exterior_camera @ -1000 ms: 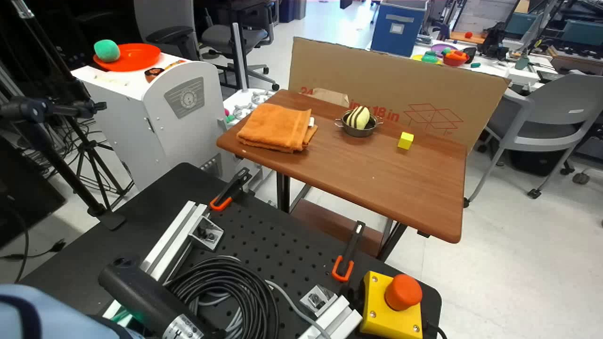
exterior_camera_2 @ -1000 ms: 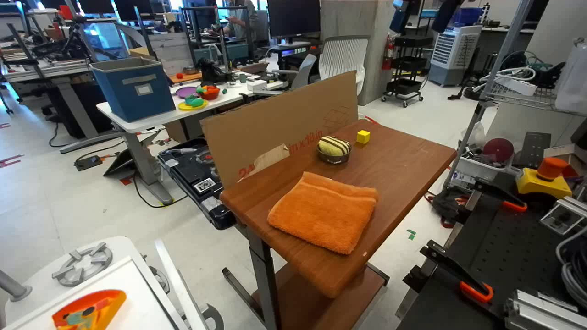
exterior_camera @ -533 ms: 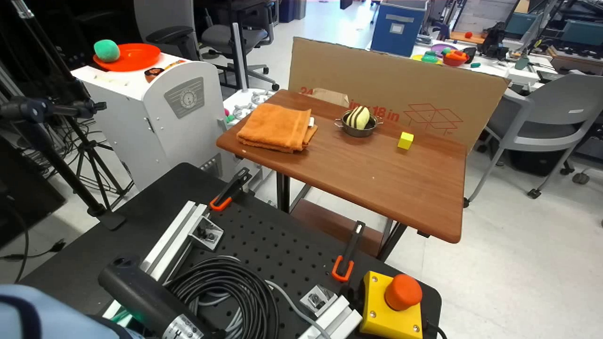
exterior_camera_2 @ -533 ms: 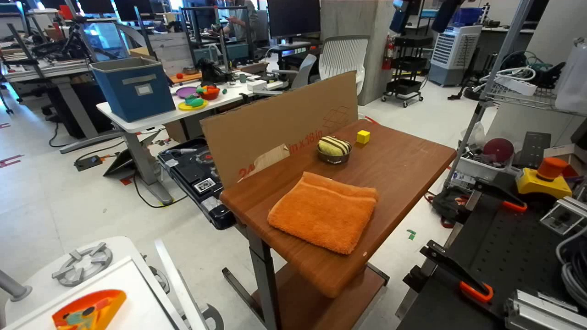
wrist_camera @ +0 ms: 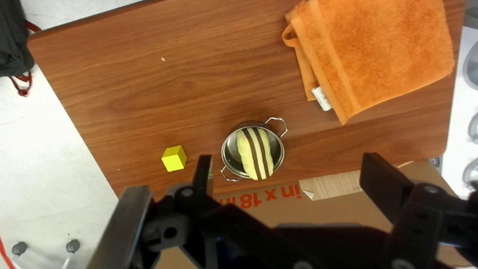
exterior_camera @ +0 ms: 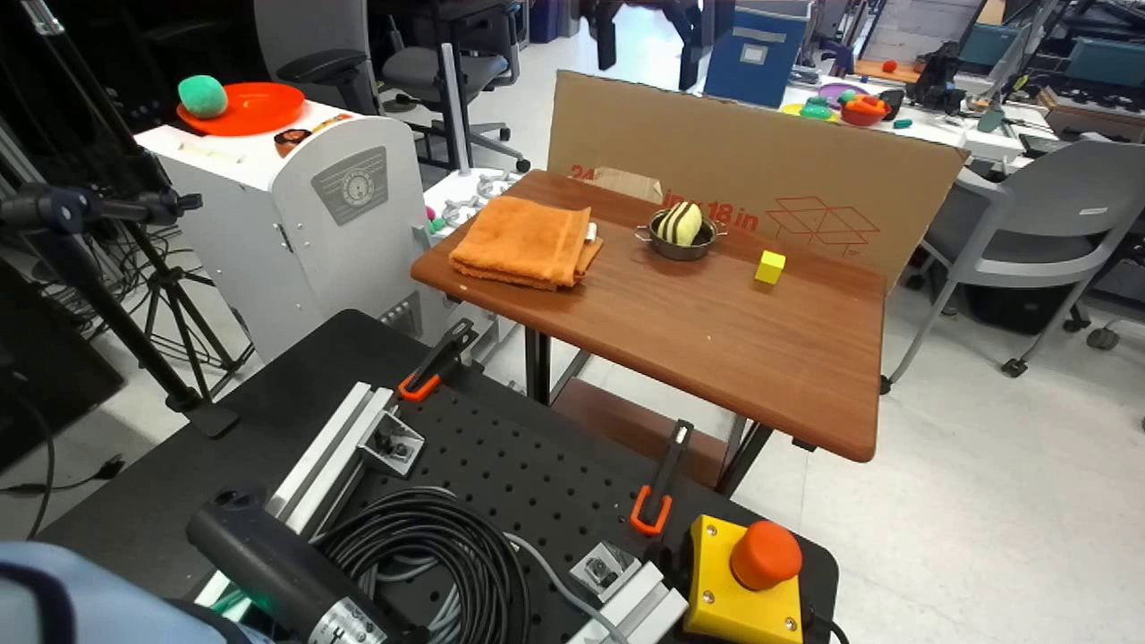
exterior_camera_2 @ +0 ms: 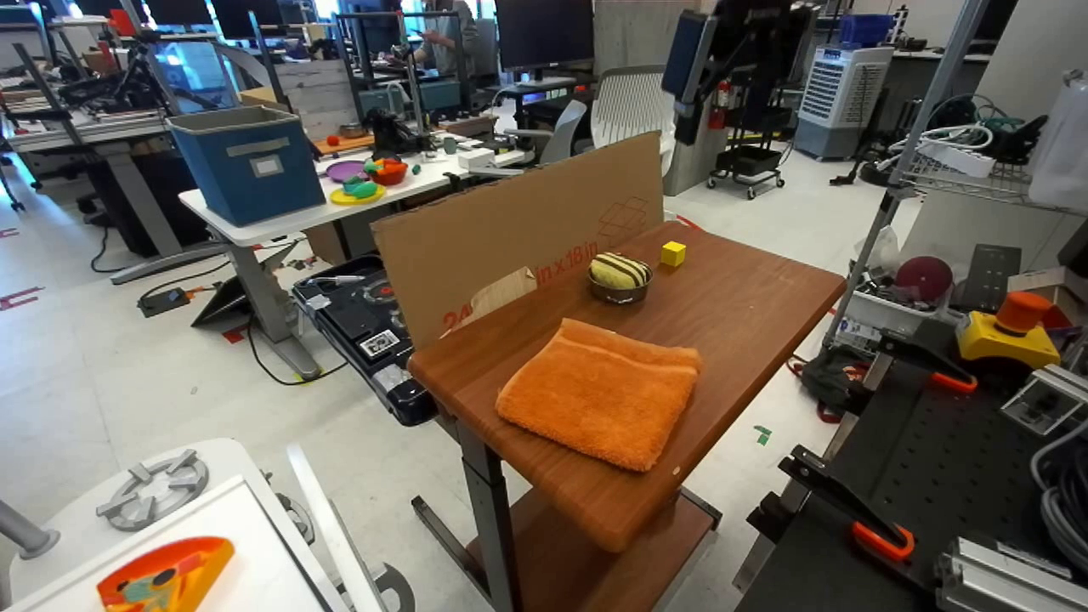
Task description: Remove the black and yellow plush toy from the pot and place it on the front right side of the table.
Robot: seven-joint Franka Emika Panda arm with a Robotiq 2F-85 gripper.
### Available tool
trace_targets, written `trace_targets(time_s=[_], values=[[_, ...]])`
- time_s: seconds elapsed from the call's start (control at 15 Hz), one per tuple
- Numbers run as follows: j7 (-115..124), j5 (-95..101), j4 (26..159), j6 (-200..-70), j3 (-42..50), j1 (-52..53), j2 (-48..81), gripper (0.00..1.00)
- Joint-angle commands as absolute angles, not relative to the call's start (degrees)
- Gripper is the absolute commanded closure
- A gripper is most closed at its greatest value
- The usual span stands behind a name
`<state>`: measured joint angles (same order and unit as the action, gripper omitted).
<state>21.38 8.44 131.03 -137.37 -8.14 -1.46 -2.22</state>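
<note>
Yellow and soft-looking, crossed by dark bands, the striped plush toy (wrist_camera: 255, 154) sits in the two-handled metal pot (wrist_camera: 230, 148), below the gripper (wrist_camera: 289, 164) and well apart from its fingertips (wrist_camera: 382, 183). I expect it to weigh little and give under a pinch, with nothing to break; its cloth should grip well, though the small pot might come along or tip if a finger snags its rim. The best hold is probably across the narrow middle, one finger down each long side, where bare metal shows, more of it toward the yellow cube (wrist_camera: 174, 158). The gripper stands wide, nothing between its fingers, and they spread roughly across that narrow way, so little turning seems needed.

Outward from the pot, the cube lies below, on one finger's side; a folded orange terry towel (wrist_camera: 377, 48) lies on the opposite finger's side, upon the wood-topped table (wrist_camera: 179, 93). Past the gripper from the black perforated board (exterior_camera: 528, 447), a cardboard panel (exterior_camera: 733, 148) stands along the table's far edge.

The toy's underside is lost in the pot, and I cannot tell whether its end nearest the cardboard bears on the rim. The wrist view cuts the towel off at its top edge. In an exterior view the gripper's dark parts run into the black rolling cart (exterior_camera_2: 752, 159) beyond, and I cannot pick out both fingers.
</note>
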Motion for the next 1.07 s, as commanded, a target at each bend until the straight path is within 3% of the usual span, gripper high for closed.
trace_targets(time_s=[0.0,0.47,1.0], values=[[20.2,11.5,120.4,-136.3,-5.4,0.0,11.4,0.00],[16.9,9.5,104.5,-135.4,-1.0,3.0,29.7,0.00],[12.5,6.7,91.2,-129.3,-0.2,3.1,41.2,0.00]])
